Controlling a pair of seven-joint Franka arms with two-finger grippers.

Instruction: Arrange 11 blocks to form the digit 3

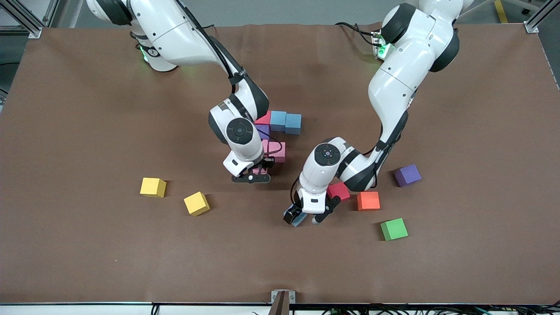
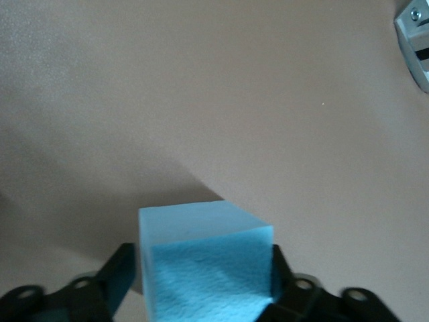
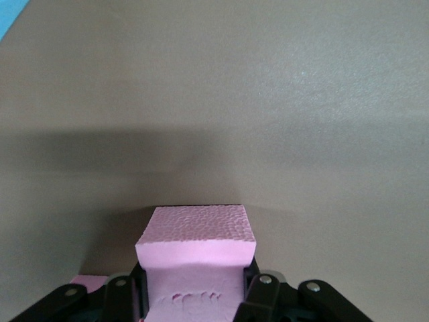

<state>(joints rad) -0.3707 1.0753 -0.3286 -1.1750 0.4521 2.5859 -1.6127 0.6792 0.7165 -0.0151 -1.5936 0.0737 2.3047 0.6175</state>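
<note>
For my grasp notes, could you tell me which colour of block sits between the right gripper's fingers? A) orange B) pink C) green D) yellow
B: the right wrist view shows the right gripper shut on a pink block, its sides dented by the fingers.

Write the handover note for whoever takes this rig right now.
Left tool: closing around a blue foam cube on the brown table.
Right tool: shut on a pink foam cube at the near end of the partial multicoloured figure.
Done: about six cubes placed.
Left: red, orange, purple, both yellow cubes. Leave the green.
</note>
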